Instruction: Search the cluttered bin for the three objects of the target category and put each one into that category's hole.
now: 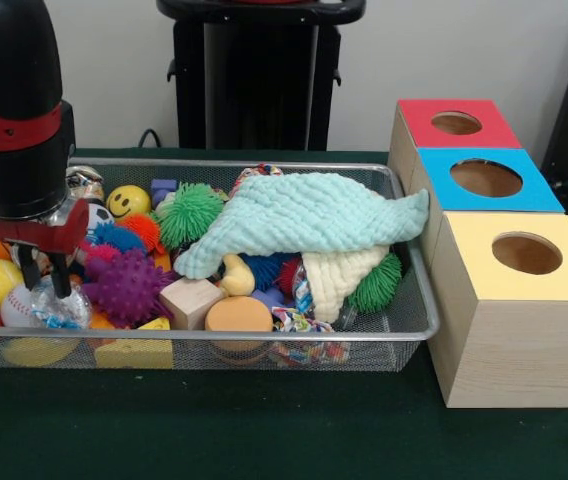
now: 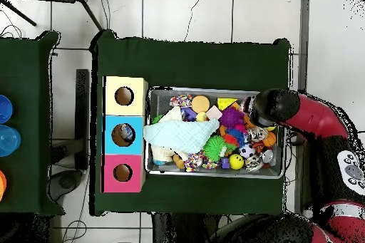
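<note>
A wire mesh bin (image 1: 264, 338) (image 2: 279, 172) on the green table is packed with toys. A mint green cloth (image 1: 304, 215) (image 2: 182, 135) is draped over its right half in the front view. My gripper (image 1: 46, 272) hangs low over the bin's left end in the front view. It sits just above a clear crinkly ball (image 1: 59, 306), next to a purple spiky ball (image 1: 124, 285) and a baseball (image 1: 12, 308). Three wooden boxes with round holes stand beside the bin: red top (image 1: 422, 112), blue top (image 1: 442, 165), yellow top (image 1: 479, 232). The arm (image 2: 285, 108) covers the gripper from overhead.
Other toys fill the bin: a green fuzzy ball (image 1: 189, 212), a yellow smiley ball (image 1: 127, 201), a wooden cube (image 1: 190, 300), an orange disc (image 1: 238, 315) and a yellow wedge (image 1: 139, 352). Something pale shows inside the blue box's hole (image 2: 125, 133) from overhead.
</note>
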Controlling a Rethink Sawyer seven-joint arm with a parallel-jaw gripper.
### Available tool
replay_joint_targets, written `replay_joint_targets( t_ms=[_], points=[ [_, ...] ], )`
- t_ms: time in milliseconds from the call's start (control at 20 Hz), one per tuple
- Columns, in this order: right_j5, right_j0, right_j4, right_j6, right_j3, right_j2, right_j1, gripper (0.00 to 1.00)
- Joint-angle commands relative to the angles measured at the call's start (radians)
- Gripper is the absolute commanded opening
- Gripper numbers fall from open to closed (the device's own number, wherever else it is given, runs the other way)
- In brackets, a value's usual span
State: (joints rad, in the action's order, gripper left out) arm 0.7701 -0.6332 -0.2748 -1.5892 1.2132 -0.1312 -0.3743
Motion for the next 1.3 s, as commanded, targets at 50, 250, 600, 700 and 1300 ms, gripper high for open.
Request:
replay_joint_targets(
  t_ms=[50, 250, 600, 700, 1300],
  points=[
    [-0.056, -0.016, -0.016, -0.024, 0.078, -0.039, 0.018, 0.0],
    [-0.044, -0.011, -0.012, -0.027, 0.083, -0.036, 0.001, 0.0],
    [0.035, 0.007, 0.01, -0.033, 0.095, -0.025, -0.064, 0.0],
    [0.052, 0.009, 0.017, -0.033, 0.099, -0.026, -0.079, 0.0],
    [0.097, 0.017, 0.025, -0.035, 0.116, -0.019, -0.127, 0.0]
  ],
)
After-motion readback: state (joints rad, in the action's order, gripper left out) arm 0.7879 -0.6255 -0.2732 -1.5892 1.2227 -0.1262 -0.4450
